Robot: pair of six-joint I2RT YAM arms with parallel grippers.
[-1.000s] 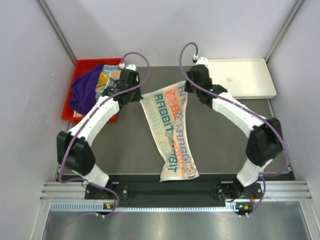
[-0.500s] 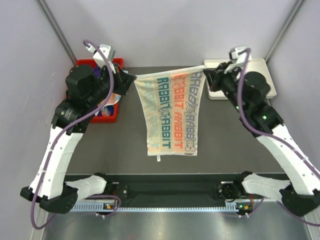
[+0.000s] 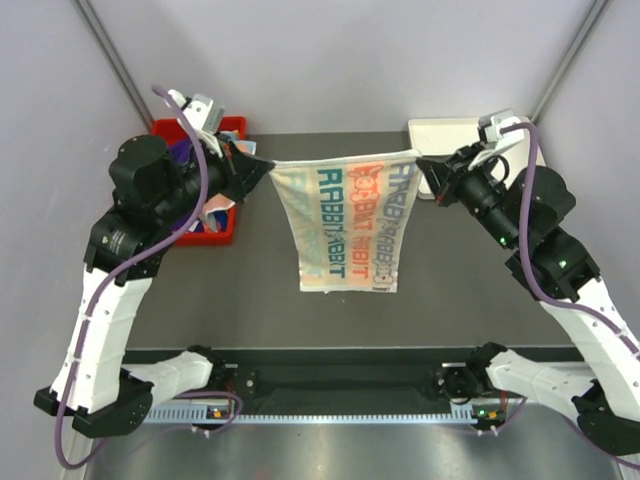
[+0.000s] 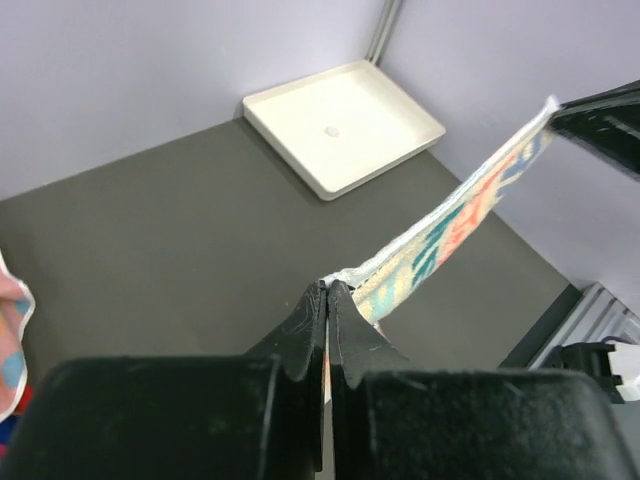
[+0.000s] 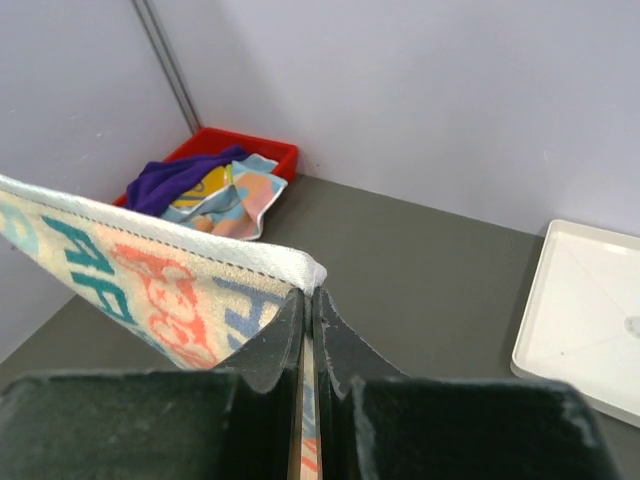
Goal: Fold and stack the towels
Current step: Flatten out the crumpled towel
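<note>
A white towel with big teal and orange letters (image 3: 348,225) hangs in the air above the dark table, stretched by its top edge between both arms. My left gripper (image 3: 262,166) is shut on the towel's left top corner (image 4: 345,275). On the opposite top corner (image 5: 305,270) my right gripper (image 3: 424,166) is shut. The towel's lower edge hangs free. More towels, a deep purple one (image 5: 175,178) and a multicoloured one (image 5: 238,195), lie in the red bin (image 3: 210,228) at the back left.
A white shallow tray (image 4: 345,125) sits at the back right corner of the dark table (image 3: 250,300). Pale walls close in the back and both sides. The arm bases and a metal rail run along the near edge.
Both arms have lifted the lettered towel off the table and spread apart, pulling its top edge taut. It lay diagonally on the table a second ago and now hangs flat.
</note>
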